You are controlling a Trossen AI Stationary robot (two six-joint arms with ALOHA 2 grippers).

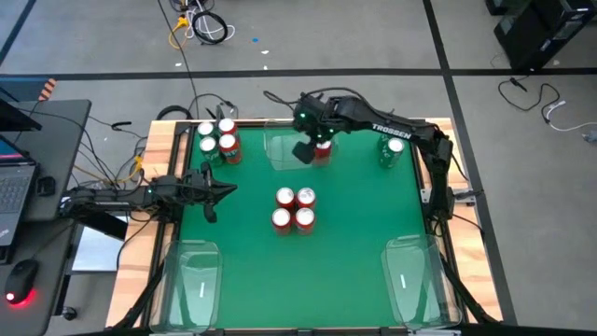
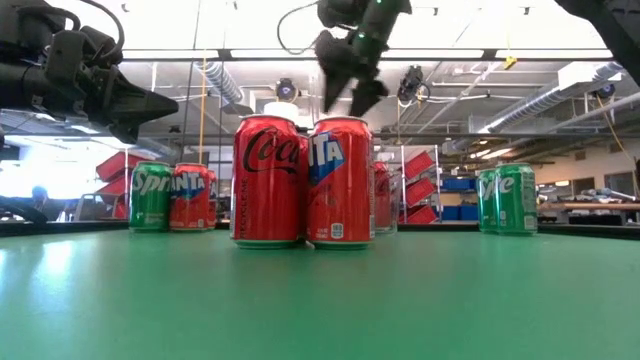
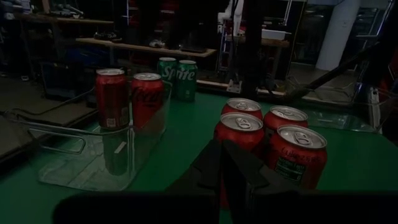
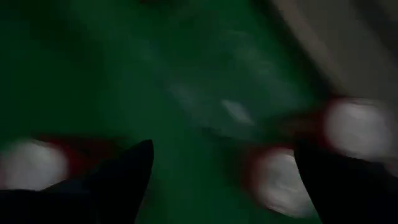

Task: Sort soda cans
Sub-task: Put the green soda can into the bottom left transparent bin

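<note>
Four red soda cans (image 1: 294,207) stand upright in a tight block at the table's middle. A clear tray (image 1: 283,151) at the far edge holds two red cans (image 3: 129,96); one of them (image 1: 323,151) shows beside my right gripper (image 1: 306,152). That gripper hangs open above the tray, fingers slanting down, with nothing between them (image 4: 224,149). Red and green cans (image 1: 216,140) stand at the far left, and two green cans (image 1: 392,149) at the far right. My left gripper (image 1: 229,190) waits shut at the left side, pointing level toward the middle block.
Two empty clear trays lie near the front edge, one left (image 1: 196,280) and one right (image 1: 415,280). Bare green table surface lies between them and around the middle block. Wooden rails (image 1: 154,159) border the table; cables lie off its far left corner.
</note>
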